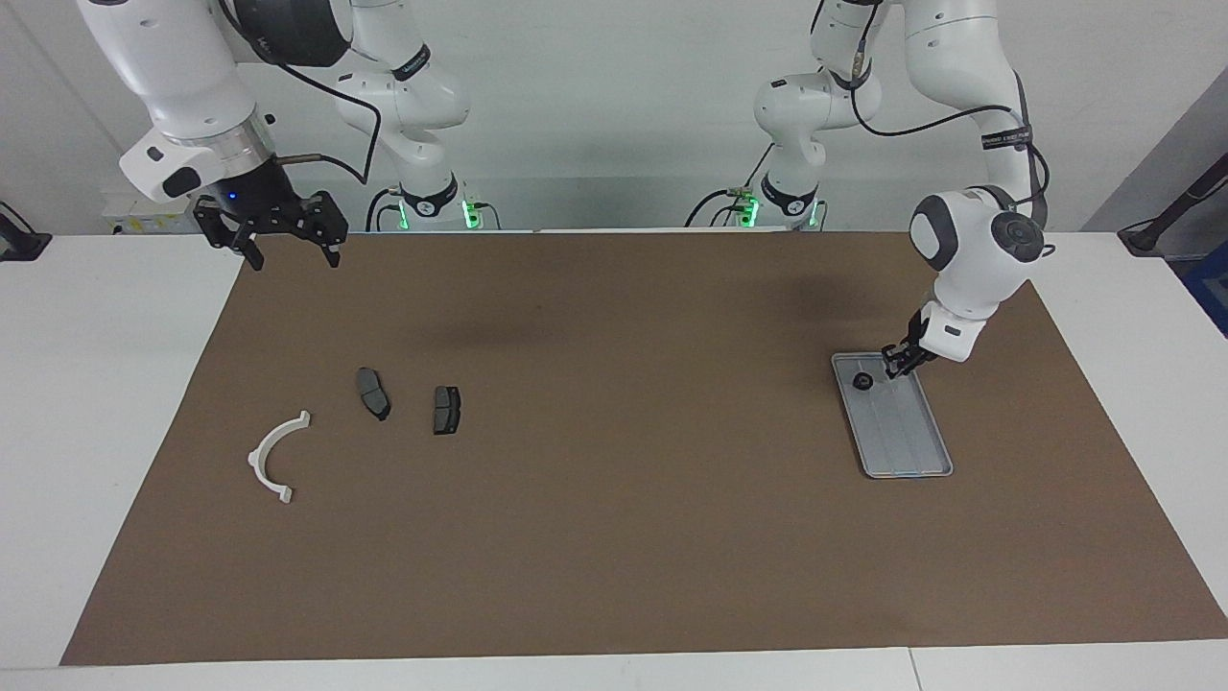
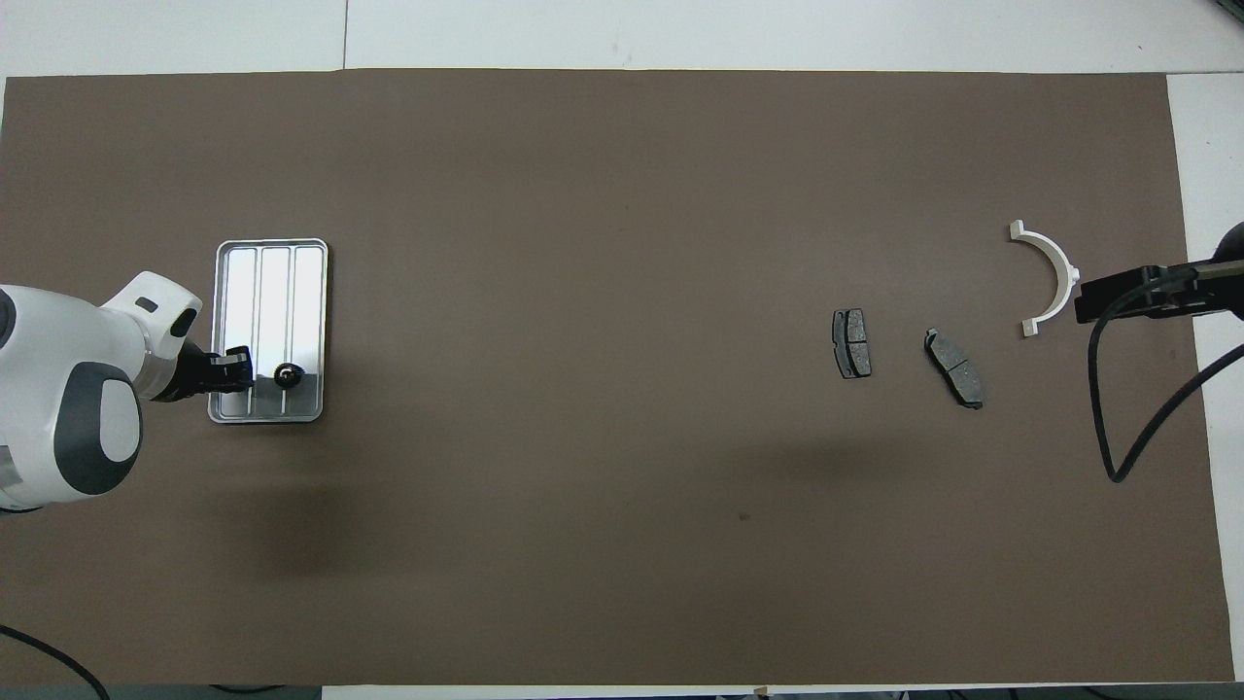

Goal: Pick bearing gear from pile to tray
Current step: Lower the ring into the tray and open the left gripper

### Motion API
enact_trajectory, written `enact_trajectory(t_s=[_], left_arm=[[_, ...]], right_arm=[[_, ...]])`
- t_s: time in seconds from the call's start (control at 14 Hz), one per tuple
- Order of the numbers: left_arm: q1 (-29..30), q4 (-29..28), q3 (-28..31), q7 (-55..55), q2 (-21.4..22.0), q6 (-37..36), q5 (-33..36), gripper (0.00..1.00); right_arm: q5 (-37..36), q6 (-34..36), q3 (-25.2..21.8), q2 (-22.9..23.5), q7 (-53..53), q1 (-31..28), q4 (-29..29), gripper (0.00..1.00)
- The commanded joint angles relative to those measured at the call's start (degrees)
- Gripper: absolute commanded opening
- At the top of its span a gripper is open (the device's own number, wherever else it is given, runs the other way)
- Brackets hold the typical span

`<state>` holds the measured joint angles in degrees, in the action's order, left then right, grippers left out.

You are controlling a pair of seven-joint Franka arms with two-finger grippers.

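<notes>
You'll see the bearing gear (image 1: 862,382) lying in the tray (image 1: 907,441); the left gripper (image 1: 900,364), partly closed, hovers beside it. The right gripper (image 1: 288,251) waits wide open over the bench corner.

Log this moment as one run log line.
left gripper: partly closed, over tray | bearing gear: in tray, apart from gripper | right gripper: open, waiting
</notes>
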<state>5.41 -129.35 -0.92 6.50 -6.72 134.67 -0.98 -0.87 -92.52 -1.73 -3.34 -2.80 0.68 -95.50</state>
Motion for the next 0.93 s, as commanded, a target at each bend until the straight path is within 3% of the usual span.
enact_trajectory(t_s=[0.0, 0.5, 0.64, 0.79, 0.86], left_arm=[[0.2, -1.0, -0.4, -0.2, -0.5, 2.5, 0.2, 0.00], [-0.1, -1.0, -0.4, -0.1, -1.1, 2.8, 0.2, 0.02], [-0.1, -1.0, -0.4, -0.3, -1.1, 2.6, 0.2, 0.25], [-0.1, -0.4, -0.4, -0.4, -1.1, 2.0, 0.2, 0.58], [-0.1, 0.2, -0.4, -0.3, -1.1, 1.6, 0.2, 0.61]], right_arm=[[1.2, -1.5, 0.2, -0.4, 0.6, -0.2, -1.1, 1.00], [1.1, -1.6, 0.2, -0.4, 0.7, -0.1, -1.0, 1.00], [1.2, -1.6, 0.2, -0.4, 0.7, -0.2, -1.1, 1.00], [1.2, -1.5, 0.2, -0.4, 0.6, -0.4, -1.0, 1.00], [1.2, -1.5, 0.2, -0.4, 0.5, -0.5, -1.1, 1.00]])
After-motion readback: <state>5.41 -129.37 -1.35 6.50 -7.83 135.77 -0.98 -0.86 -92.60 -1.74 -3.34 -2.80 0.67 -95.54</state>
